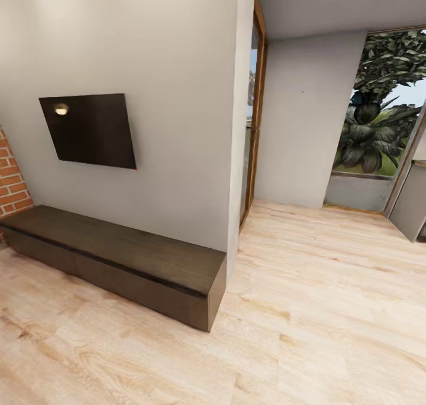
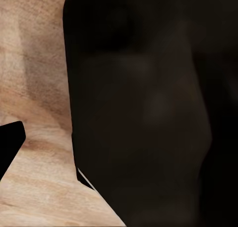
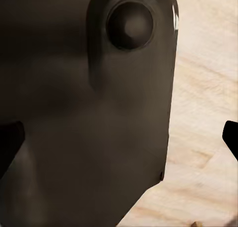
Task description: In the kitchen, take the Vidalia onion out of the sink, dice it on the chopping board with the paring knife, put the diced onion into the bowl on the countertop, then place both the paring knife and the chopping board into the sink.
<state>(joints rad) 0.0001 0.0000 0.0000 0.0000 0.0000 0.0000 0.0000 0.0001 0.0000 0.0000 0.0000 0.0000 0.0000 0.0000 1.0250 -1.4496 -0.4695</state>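
A: Report the head view.

B: A light wooden floor [image 1: 331,310] covers the lower half of the frame. A long, low dark-brown cabinet [image 1: 118,263] runs along the base of a pale grey wall [image 1: 177,68] at lower left. A dark rectangular panel [image 1: 90,130] is mounted on that wall at centre left, with a small round light reflected near its upper left corner. A strip of red brick [image 1: 10,180] shows at the far left edge. A wood-framed doorway [image 1: 253,127] stands at centre, and a window with large green leaves [image 1: 378,115] occupies the upper right.

A: State of the fingers?

B: Cannot tell. In the left wrist view a dark fingertip [image 2: 10,145] enters at the lower left edge, beside a large dark robot body part [image 2: 148,113], over wooden floor. In the right wrist view dark finger tips [image 3: 230,135] appear at both side edges, beside a dark housing with a round boss [image 3: 130,24].

A: Position of the task's things relative to the fingers?

B: Cannot be determined; only floor lies near the fingers.
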